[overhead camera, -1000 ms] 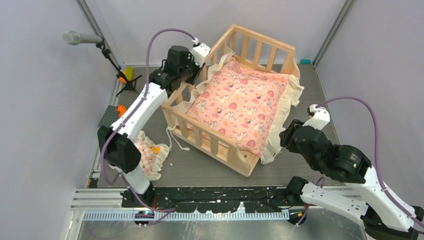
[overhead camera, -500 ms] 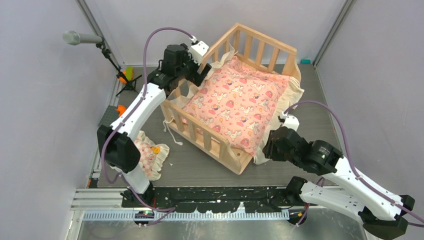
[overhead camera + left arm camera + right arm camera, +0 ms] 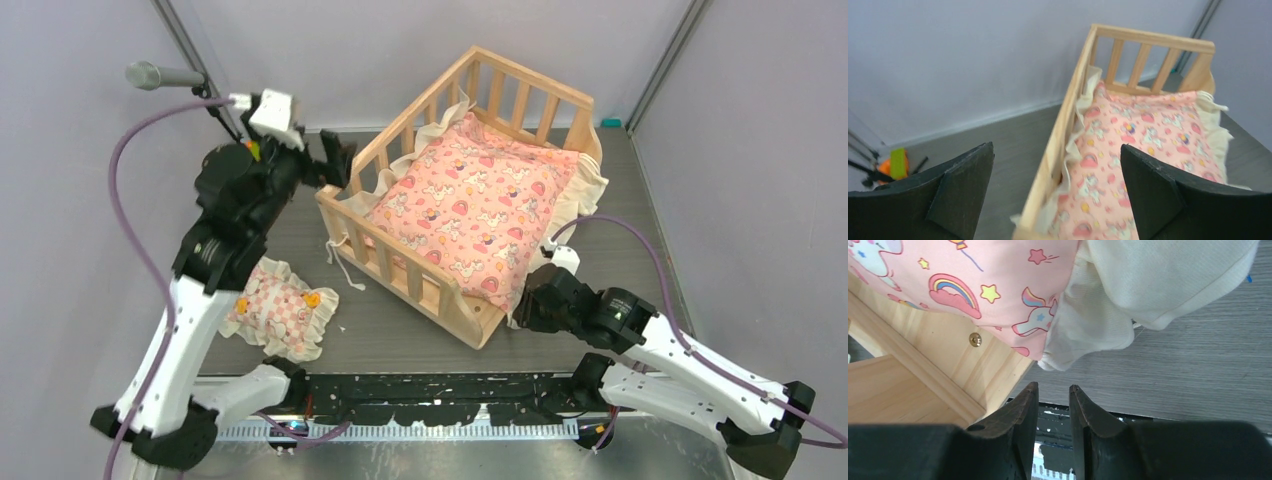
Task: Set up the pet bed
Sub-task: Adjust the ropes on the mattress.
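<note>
The pet bed point(image 3: 400, 262), a pale wooden slatted frame, stands slantwise mid-table with a pink printed cushion point(image 3: 470, 210) inside it. The cushion's cream frill point(image 3: 585, 190) spills over the bed's right side. My left gripper point(image 3: 335, 160) is open, just left of the bed's far-left rail point(image 3: 1058, 145), touching nothing. My right gripper point(image 3: 520, 305) sits low at the bed's near-right corner point(image 3: 938, 365). Its fingertips point(image 3: 1033, 388) stand a narrow gap apart, empty, just below the hanging frill point(image 3: 1088, 335).
A small frilled pillow point(image 3: 280, 315) lies on the table left of the bed. A microphone on a stand point(image 3: 160, 75) and orange-green items point(image 3: 890, 165) are at the far left. The arms' black base rail point(image 3: 430, 390) runs along the near edge.
My left gripper let go of the bed's far-left rail, opened wide and drew back left. The right gripper moved left to the bed's near corner, its jaws narrowing. The bed turned slightly clockwise.
</note>
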{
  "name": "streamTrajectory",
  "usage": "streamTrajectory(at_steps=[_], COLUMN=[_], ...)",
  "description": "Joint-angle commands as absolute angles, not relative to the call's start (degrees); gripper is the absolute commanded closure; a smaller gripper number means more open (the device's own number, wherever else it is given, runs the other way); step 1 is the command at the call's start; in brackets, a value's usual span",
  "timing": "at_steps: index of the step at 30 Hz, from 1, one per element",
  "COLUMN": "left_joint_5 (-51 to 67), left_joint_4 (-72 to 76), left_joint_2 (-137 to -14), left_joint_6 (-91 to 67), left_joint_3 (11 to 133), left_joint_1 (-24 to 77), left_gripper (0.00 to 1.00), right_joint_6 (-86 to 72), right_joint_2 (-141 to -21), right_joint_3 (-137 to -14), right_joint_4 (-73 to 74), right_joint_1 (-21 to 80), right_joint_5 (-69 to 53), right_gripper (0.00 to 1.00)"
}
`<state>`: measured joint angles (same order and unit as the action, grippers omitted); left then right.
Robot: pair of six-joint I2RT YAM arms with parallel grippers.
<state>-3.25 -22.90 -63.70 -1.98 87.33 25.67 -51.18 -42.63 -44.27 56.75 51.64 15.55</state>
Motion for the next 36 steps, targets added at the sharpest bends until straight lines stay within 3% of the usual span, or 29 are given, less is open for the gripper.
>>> streamTrajectory(at_steps=[1,10,17,28,36], left_joint_5=[-4.79,1.58,1.47,2.22,3.22], left_joint_4=[-26.60,-31.69,-33.18,-33.25,-32.72], left_joint_2=[-53.06,-35.60,-30.89,-32.09,-31.21], left_joint_6=[-11.70,-21.84,-22.73,-22.68,-23.03], left_joint_3=[73.72,53.98,49.27,48.63,47.00], left_joint_1=[26.54,26.58,26.58,26.63,26.58], left_gripper=[0.03,0.32,0.36,0.45,0.53], right_joint_6=[-54.37,-53.48,-51.44,-51.46,-51.48], right_joint_2=[-41.32,-40.25,-39.59,-42.15,-41.83], right_joint_3=[-42.11,-37.38,-34.90,-35.07,-36.65], right_joint_4=[52.57,46.08,41.04,43.01,47.47], right_joint_1=[51.56,51.54,51.59,51.59,51.53], right_joint_5=[18.49,10.89,4.79,17.40,19.27], right_gripper=[0.66,0.74,0.72,0.70,0.74])
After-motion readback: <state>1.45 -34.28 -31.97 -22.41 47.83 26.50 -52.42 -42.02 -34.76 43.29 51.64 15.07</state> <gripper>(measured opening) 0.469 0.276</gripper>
